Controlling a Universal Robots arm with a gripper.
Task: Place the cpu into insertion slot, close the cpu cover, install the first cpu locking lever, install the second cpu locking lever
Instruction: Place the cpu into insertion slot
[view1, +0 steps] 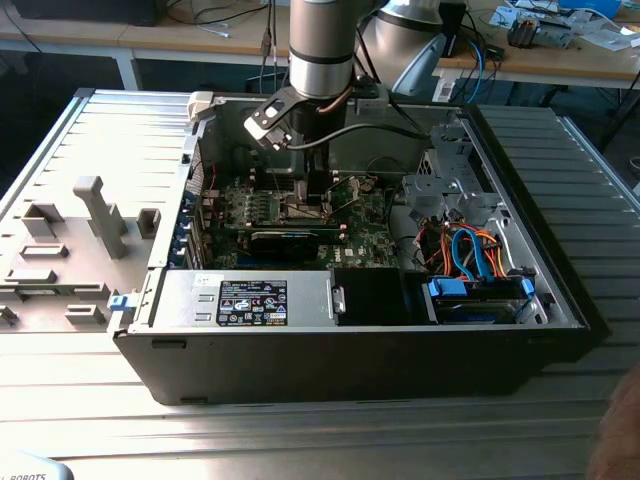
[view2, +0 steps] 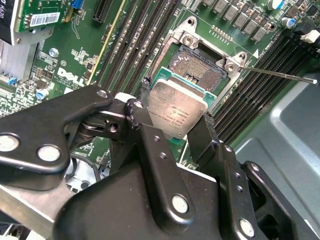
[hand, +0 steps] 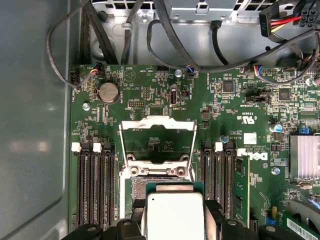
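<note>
Between the fingers (view2: 134, 114) of the gripper (view2: 175, 107) the cpu (view2: 175, 120) is clamped by two opposite edges, its silver top turned toward both wrist views. It is held over the board (hand: 225, 105), just short of the slot (view2: 197, 65), whose bare contact field is exposed. The cover (hand: 157, 121) is seen tipped up and open beyond the slot, and one thin lever (view2: 280, 75) is swung out to the side.

The cpu is judged light, stiff and thin, with a smooth lid that could slip. Its underside and the slot's contacts are taken to be easily damaged, so the edge hold looks right, and pressure on the faces is best avoided.

The chip's underside and keying notches are hidden. Part of the slot is covered by the cpu in the first wrist view. The gap between chip and slot cannot be judged, and a second lever cannot be made out.
</note>
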